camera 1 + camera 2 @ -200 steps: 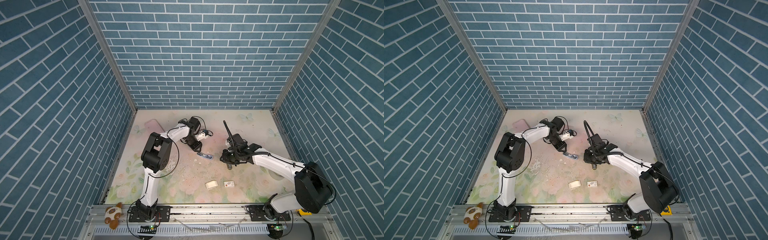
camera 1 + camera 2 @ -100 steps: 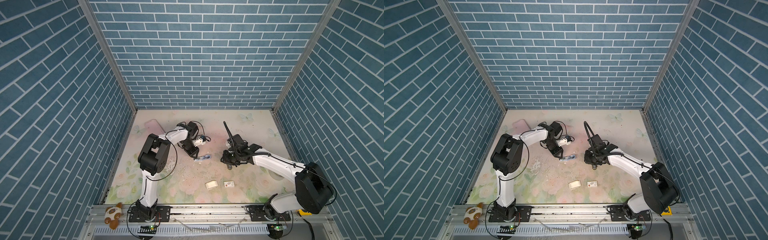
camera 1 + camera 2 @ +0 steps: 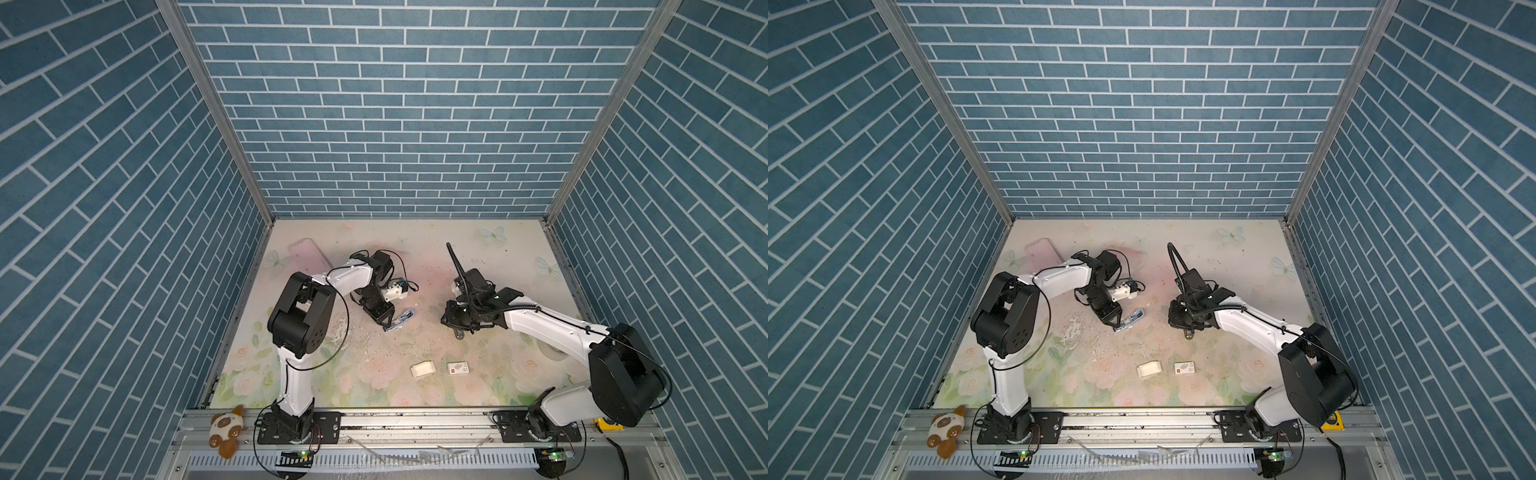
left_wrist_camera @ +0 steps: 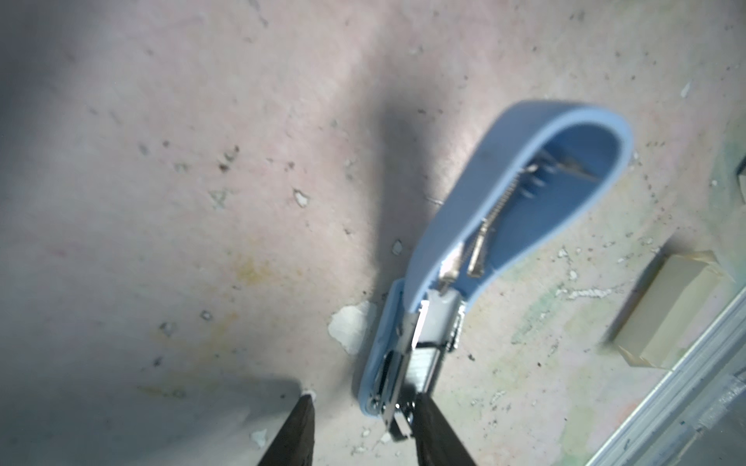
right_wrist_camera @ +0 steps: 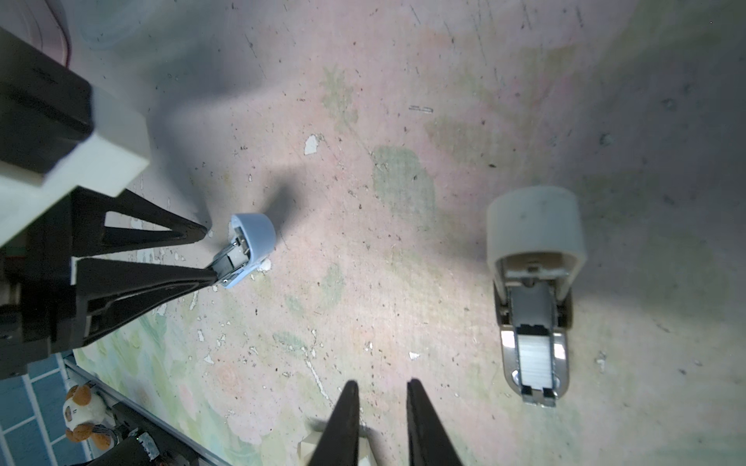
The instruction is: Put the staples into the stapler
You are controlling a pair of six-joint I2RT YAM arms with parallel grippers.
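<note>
Your left gripper [image 4: 362, 400]: jaws spread, one fingertip [image 4: 428, 421] against the blue stapler [image 4: 464, 210]. Your right gripper [image 5: 381, 388]: jaws narrowly parted, holding nothing.

The left arm [image 3: 345, 278] rises from its base at the near left, then reaches far and right toward the middle. Its wrist bends down, so the left gripper [image 3: 386, 324] points at the table with jaws parted. The right arm [image 3: 552, 328] stretches low from the near right toward the middle, and the right gripper [image 5: 381, 383] points down, fingers only narrowly apart.
</note>
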